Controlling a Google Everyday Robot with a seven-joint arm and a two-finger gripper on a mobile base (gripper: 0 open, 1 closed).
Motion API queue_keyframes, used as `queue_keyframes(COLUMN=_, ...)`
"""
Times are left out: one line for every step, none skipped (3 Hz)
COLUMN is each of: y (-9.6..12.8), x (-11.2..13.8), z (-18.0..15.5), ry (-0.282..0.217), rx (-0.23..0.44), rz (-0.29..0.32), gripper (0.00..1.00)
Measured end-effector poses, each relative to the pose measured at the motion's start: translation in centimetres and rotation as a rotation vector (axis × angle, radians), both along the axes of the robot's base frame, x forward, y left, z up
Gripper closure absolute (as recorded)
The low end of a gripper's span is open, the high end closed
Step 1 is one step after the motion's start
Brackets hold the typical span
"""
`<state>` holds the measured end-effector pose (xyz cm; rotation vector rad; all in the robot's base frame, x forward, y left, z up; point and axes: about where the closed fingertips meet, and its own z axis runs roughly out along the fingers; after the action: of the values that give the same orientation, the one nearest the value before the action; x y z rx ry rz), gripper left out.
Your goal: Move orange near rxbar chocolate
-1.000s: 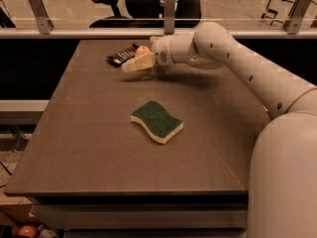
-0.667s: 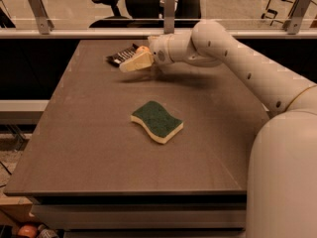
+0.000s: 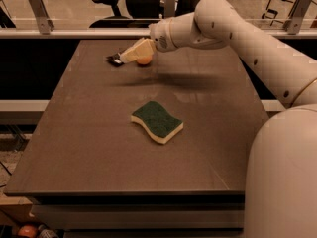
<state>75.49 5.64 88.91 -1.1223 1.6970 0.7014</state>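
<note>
The robot's 1 arm (image 3: 247,38) is reaching from the right across the far part of the dark worktop (image 3: 84,148), and its pincer (image 3: 130,56) is hanging low over the far-left area, pointing left and slightly down. The orange (image 3: 144,60) is showing just beneath the pincer, touching or almost touching its underside. How wide the pincer is standing I cannot tell, but it is not gripping the fruit. The rxbar chocolate (image 3: 114,59) is lying flat just left of the pincer's tip, very near the orange, with only its dark end showing. A green-and-yellow wavy sponge (image 3: 157,122) is lying near the worktop's middle, well apart from both.
</note>
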Motion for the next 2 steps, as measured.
queue_keyframes(y=-0.2, x=-0.4, z=1.9, ry=-0.006, rx=-0.028, rz=0.013, gripper=0.0)
queue_keyframes(y=-0.6, x=-0.7, z=3.4, ry=-0.015, rx=-0.041, rz=0.015, gripper=0.0)
